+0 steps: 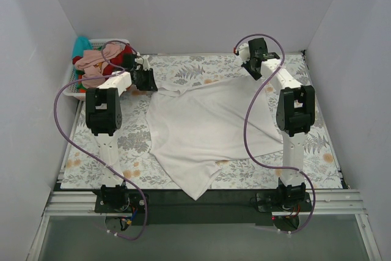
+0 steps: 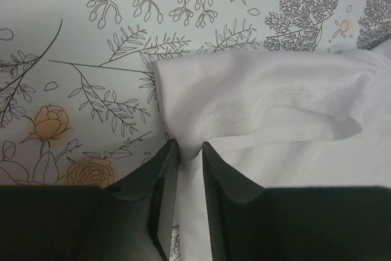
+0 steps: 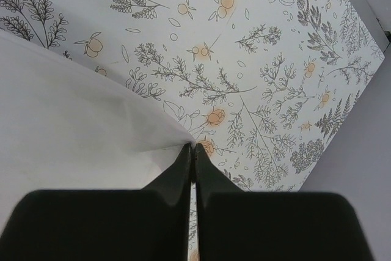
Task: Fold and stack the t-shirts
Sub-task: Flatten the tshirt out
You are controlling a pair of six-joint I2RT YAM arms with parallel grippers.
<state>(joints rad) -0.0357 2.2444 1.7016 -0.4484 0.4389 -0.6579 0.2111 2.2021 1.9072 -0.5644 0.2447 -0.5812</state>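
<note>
From above, a plain white cloth t-shirt (image 1: pixel 201 126) lies spread but rumpled over the middle of the flower-printed table (image 1: pixel 305 163). One corner trails toward the near edge, and no crease has been made in it. The left pincer (image 1: pixel 146 82) sits low at the shirt's far left corner. The right pincer (image 1: pixel 252 70) is at the far right corner, with the cloth drawn up toward it. At the far left of the table stands a white plastic lattice-sided basket (image 1: pixel 74 88). In it is a heap of pink, dark red and teal cloth shirts (image 1: pixel 91 60), none of them folded.

In the left wrist view, the left pincer (image 2: pixel 189 146) has its two dark fingers drawn close together with only a narrow slot between them. White cloth runs into that slot, so it appears to be nipping the shirt (image 2: pixel 275 90) just beside a stitched sleeve hem. The rest of the cloth lies rumpled on the table (image 2: pixel 91 41).

In the right wrist view, the right pincer (image 3: pixel 192 146) is pressed fully together on the very edge of the shirt (image 3: pixel 73 120). The cloth rises in a taut sheet off the table (image 3: pixel 256 59).

By my reading the task is barely begun. The first shirt is only being taken by its two far corners for straightening or a first fold. No shirt is folded and no stack exists, and the basket's shirts are all left to do.
</note>
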